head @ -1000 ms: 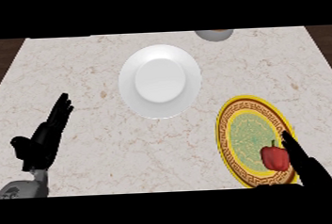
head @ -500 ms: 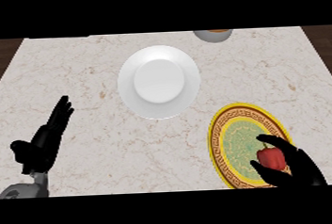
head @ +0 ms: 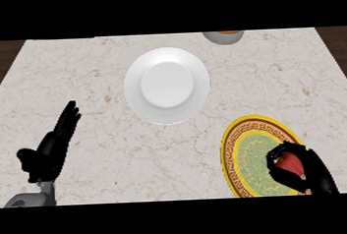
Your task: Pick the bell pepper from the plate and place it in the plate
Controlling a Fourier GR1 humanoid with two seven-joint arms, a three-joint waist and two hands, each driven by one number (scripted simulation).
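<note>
Red bell pepper (head: 290, 164) on yellow-rimmed plate (head: 239, 140) at lower right of marble counter (head: 95, 73), wrapped by right hand (head: 309, 172) with fingers and thumb curled round it, mostly hidden. White plate (head: 148, 103) near counter centre, well apart from pepper, nothing on it; grey bowl (head: 222, 38) at far edge, partly cut off. Left hand (head: 51, 151) resting at lower left, fingers straight and up, holding nothing.
</note>
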